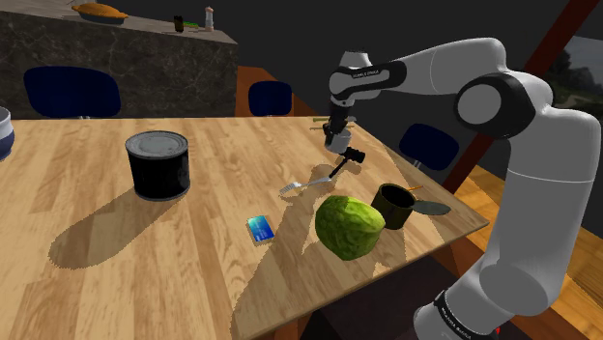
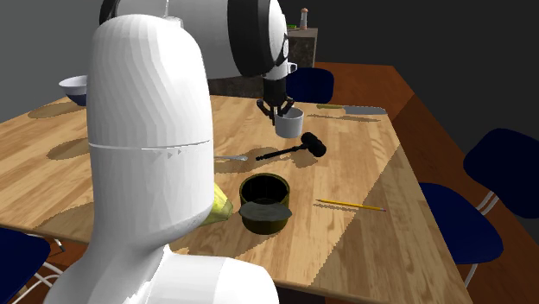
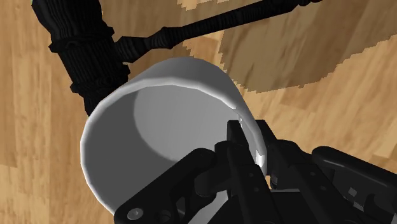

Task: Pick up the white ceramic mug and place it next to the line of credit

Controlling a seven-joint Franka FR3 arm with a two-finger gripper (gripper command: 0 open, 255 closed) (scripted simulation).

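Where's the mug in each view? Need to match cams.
Shoulder view: mug just right of centre, upper half, at the arm's tip.
Second exterior view: upper middle, hanging from the gripper.
Wrist view: centre, open mouth facing the camera, rim clasped.
Shared landmark: the black mallet close by the mug.

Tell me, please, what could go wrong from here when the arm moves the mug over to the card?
1. The gripper pinches the white mug by one side of its rim only, so the mug could tilt or slip out in transit.
2. The blue card lies close to the green melon-like fruit, with a spoon roughly on the way. A low or wide approach might knock them or set the mug on the card.
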